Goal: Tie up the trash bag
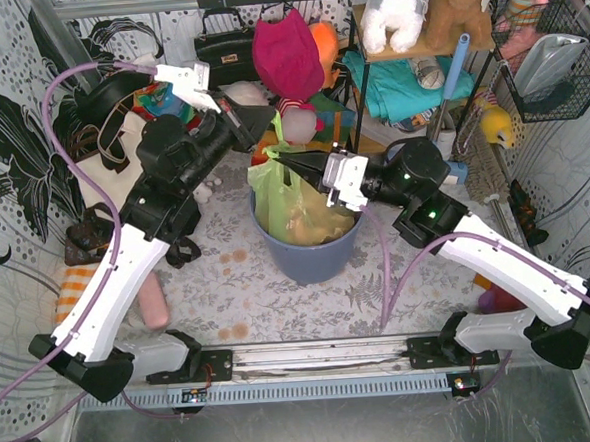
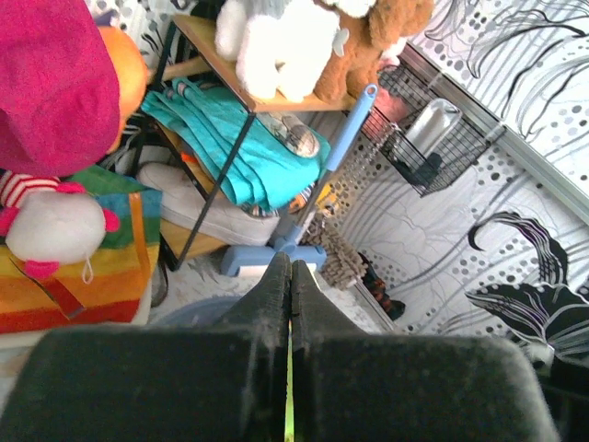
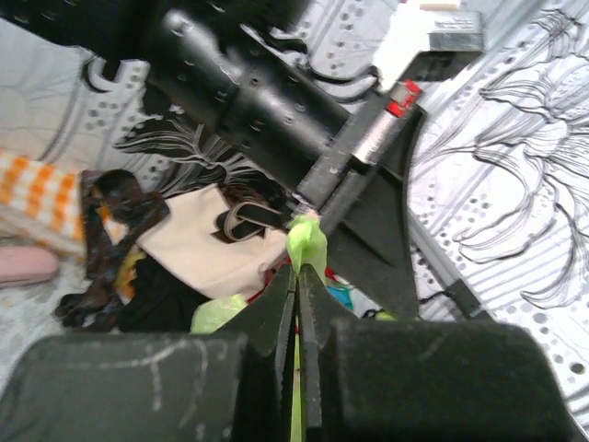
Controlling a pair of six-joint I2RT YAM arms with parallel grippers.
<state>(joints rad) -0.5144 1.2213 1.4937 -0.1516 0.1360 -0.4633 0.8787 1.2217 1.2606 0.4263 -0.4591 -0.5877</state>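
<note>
Above the bin, left hand and right hand are both clamped on top ends of the trash bag; knotting step, next move probably needs crossing them.

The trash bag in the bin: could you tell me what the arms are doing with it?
Both arms are working on the trash bag, which sits in the blue-grey bin. The left end effector and the right end effector are each shut on pulled-up green plastic at its top. No knot is visible yet.
</note>
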